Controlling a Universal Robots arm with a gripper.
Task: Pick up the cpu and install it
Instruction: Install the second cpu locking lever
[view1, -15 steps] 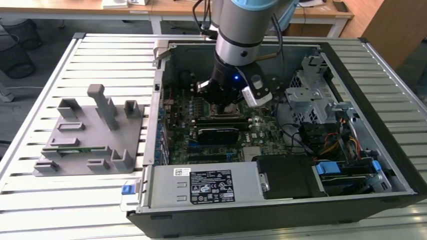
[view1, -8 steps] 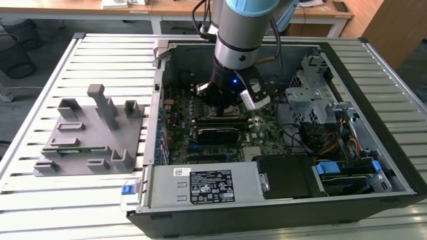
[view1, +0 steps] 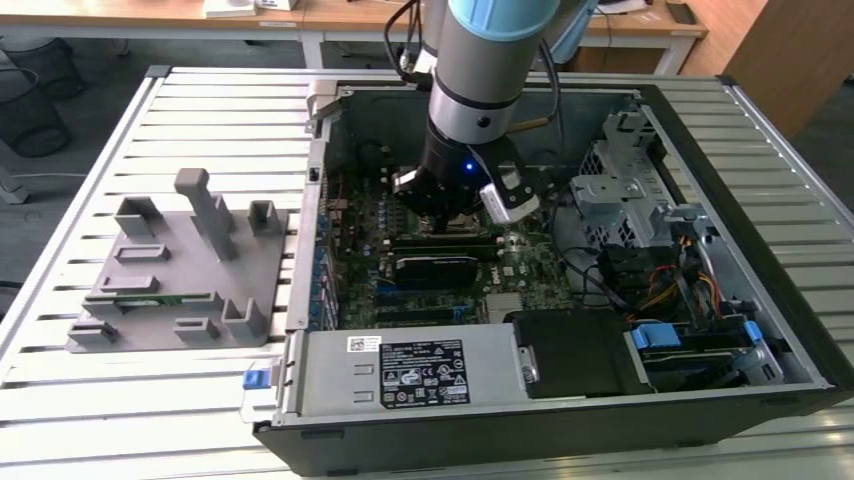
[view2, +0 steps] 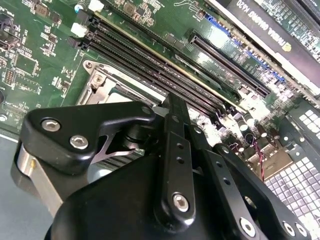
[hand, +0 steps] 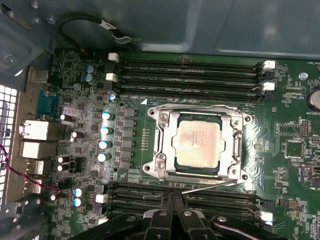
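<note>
— Where is the cpu (hand: 196, 145) found?
— It is seated flat in the square metal socket frame (hand: 196, 144) near the middle of the green motherboard (hand: 280, 135), its dull silver top showing.
— And the gripper (hand: 170, 212)?
— Its black fingers (view2: 176, 150) are seen pressed together, nothing held, above the board.

Arm (view1: 487, 60) plunged into open computer case (view1: 747, 400), pincer (view1: 454, 205) low over motherboard (view1: 354, 270); grey fixture (view1: 180, 265) alongside.

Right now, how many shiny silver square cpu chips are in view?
1. The shiny silver square cpu lies in the metal socket frame on the green motherboard; hidden parts of the board could hold more.
</note>
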